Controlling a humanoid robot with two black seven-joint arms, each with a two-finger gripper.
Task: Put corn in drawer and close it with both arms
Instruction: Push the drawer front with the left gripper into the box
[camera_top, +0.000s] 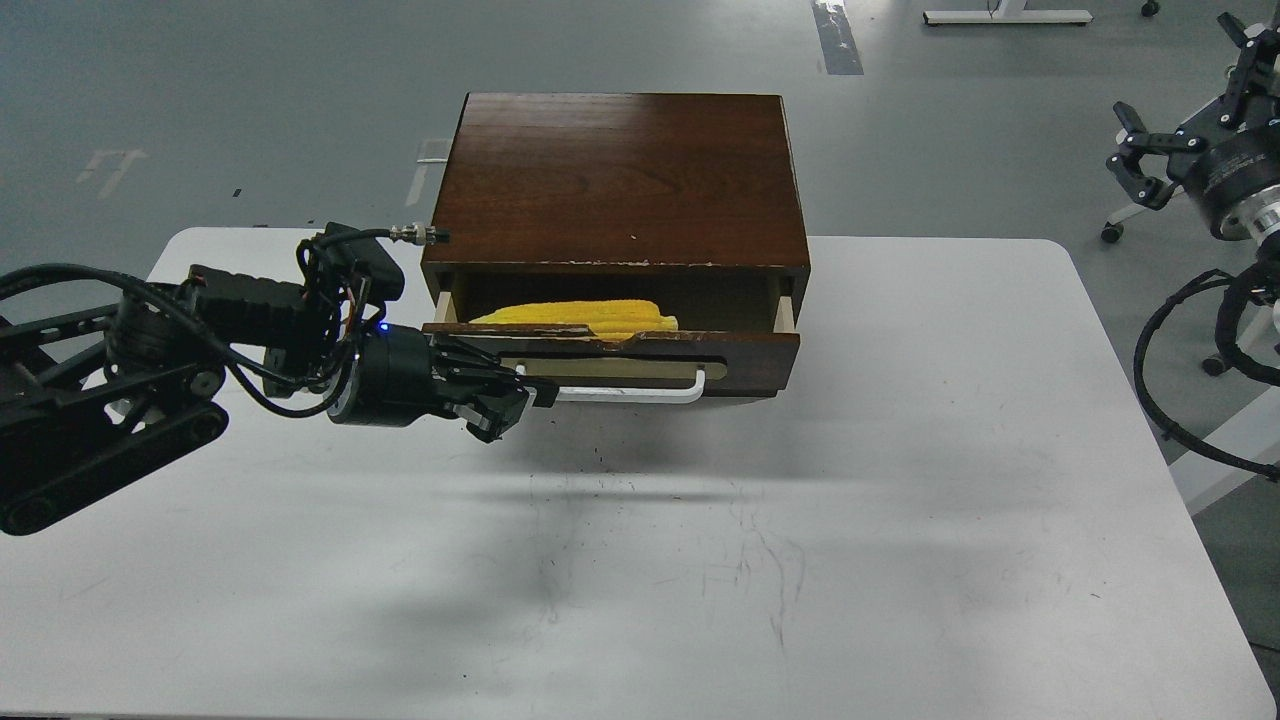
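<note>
The drawer (640, 352) of the dark brown cabinet stands a little open, its white bar handle (620, 392) facing me. The yellow corn (580, 315) lies inside on the pale wood floor, towards the left. My left gripper (512, 402) comes in from the left and rests against the drawer front at the handle's left end. Its dark fingers are bunched, so I cannot tell their gap. My right gripper (1140, 160) hangs far off at the upper right, beyond the table, with its fingers spread and empty.
The cabinet (620, 180) sits at the back middle of the white table (700, 560). Black cables (1170, 400) of the right arm hang past the table's right edge. Grey floor lies behind.
</note>
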